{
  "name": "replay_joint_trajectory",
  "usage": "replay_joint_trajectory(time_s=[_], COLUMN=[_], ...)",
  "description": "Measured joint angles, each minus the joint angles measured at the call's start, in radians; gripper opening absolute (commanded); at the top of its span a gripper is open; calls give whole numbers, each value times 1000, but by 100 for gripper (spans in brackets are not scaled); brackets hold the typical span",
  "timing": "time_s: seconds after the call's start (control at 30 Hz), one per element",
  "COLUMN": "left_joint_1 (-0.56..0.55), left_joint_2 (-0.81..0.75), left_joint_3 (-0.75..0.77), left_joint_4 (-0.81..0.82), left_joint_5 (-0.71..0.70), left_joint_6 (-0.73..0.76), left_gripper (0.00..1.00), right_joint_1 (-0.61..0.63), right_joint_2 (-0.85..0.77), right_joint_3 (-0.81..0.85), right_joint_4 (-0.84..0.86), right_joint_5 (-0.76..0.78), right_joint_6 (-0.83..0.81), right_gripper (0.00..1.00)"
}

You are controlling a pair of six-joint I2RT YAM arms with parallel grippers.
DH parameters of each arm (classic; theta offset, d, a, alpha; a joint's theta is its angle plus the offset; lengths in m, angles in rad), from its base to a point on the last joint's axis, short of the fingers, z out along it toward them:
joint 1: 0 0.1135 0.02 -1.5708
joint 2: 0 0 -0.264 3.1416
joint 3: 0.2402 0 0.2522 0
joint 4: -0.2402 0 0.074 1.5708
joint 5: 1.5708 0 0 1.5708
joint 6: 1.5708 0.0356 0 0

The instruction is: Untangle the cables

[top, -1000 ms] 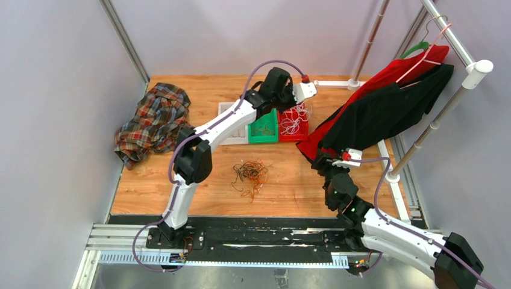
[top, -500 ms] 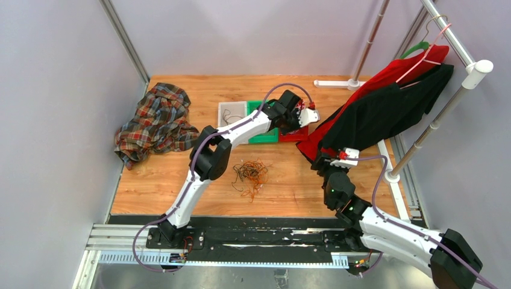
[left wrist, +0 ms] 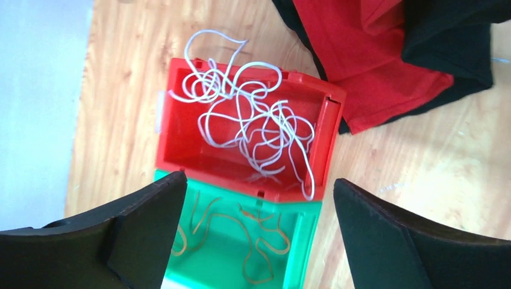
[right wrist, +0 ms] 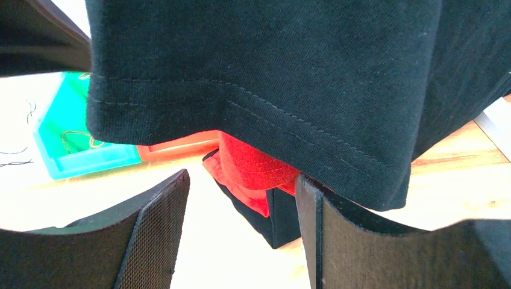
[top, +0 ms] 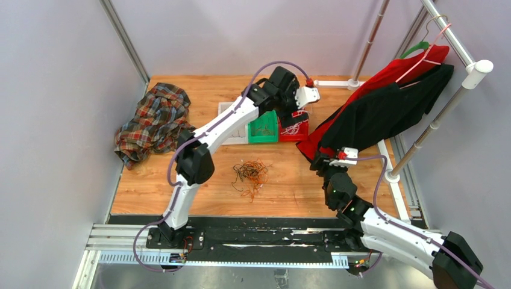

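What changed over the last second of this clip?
The left hand dipped into the red plastic bin, opened and let go of the thin white cable there, then rose again. The right hand barely shifted. The tangled orange-and-black cable heap on the wooden table and the plaid shirt stayed put.

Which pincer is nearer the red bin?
Left. The left pincer hangs right above the red bin; the right pincer is off to its right, by the hanging black shirt.
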Motion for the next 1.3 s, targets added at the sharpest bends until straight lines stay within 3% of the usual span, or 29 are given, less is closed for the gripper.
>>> replay_joint_trajectory(time_s=[0.23,0.33,0.5,0.63,1.1,1.23,1.3], left_joint_1=[19,51,109,109,154,165,166], left_joint_2=[-214,-328,-510,-518,-445,-418,-409], left_joint_3=[-79,-225,-620,-766,-854,-885,-885], left_joint_4=[-122,-180,-263,-299,-154,-113,-91], left_joint_5=[6,50,140,200,241,234,233], left_joint_6=[8,36,95,110,209,203,198], left_gripper=[98,99,92,85,73,57,38], right_joint_1=[0,0,-5,-5,-5,-5,-5], right_joint_2=[8,24,76,127,190,235,272], right_joint_3=[25,34,51,69,84,85,86], right_joint_4=[-19,-20,-27,-27,-19,4,21], right_joint_5=[-38,-64,-137,-198,-401,-445,-468], right_joint_6=[-22,-26,-26,-16,33,50,63], right_gripper=[65,65,61,59,57,57,57])
